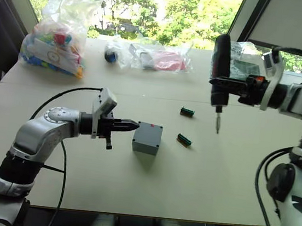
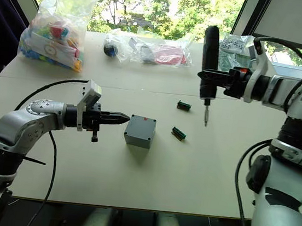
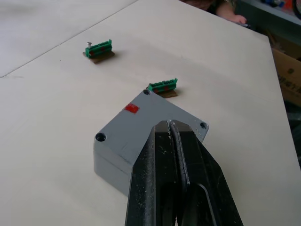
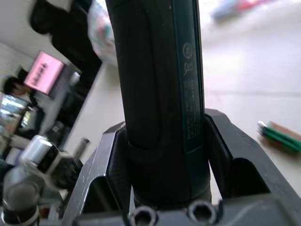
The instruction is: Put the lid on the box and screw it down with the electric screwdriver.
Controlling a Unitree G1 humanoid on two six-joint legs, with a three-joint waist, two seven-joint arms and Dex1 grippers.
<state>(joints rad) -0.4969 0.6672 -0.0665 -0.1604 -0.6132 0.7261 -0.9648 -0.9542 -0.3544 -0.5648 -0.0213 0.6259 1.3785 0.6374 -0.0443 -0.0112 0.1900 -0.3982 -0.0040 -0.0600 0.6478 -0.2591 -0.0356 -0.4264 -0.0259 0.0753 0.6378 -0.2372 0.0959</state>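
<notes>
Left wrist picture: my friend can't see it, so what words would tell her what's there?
Two black gripper fingers, pressed shut, point at the top of a small grey square plastic box with its lid on, a red mark and corner screw holes. It sits on a pale tabletop, with two small green terminal blocks lying beyond it.

We lose the electric screwdriver (image 4: 160,94) at the frame's top edge in the right wrist view, its bit unseen there. The left end effector (image 3: 170,129) hides the near side of the box (image 3: 136,136).
</notes>
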